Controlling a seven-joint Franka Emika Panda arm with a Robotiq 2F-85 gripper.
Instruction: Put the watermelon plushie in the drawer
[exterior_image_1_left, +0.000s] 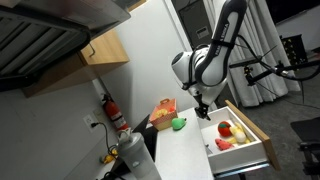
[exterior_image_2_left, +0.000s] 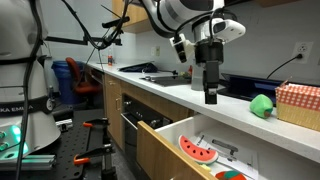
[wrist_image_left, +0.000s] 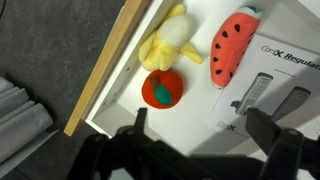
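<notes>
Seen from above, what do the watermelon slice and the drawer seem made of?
The watermelon plushie looks like stuffed matte fabric: plump outline, fuzzy surface. The drawer has a light wood front panel, pale and unpainted; its white floor looks smooth, perhaps laminate or paint.

Drawer (exterior_image_2_left: 160, 148): pulled out from below the counter (exterior_image_2_left: 165, 88), open at the top.
Watermelon plushie (wrist_image_left: 232, 47): inside the drawer, lying on its floor.
Lumpy soft toy (wrist_image_left: 170, 45): inside the drawer, between the front panel (wrist_image_left: 110, 65) and the watermelon plushie.
Round fruit toy (wrist_image_left: 162, 89): inside the drawer, near the front panel, touching the lumpy soft toy.
Gripper (exterior_image_2_left: 211, 97): above the open drawer, well apart from the toys.
Small round item (exterior_image_2_left: 262, 104): on the counter, just beside the box (exterior_image_2_left: 298, 105).
</notes>
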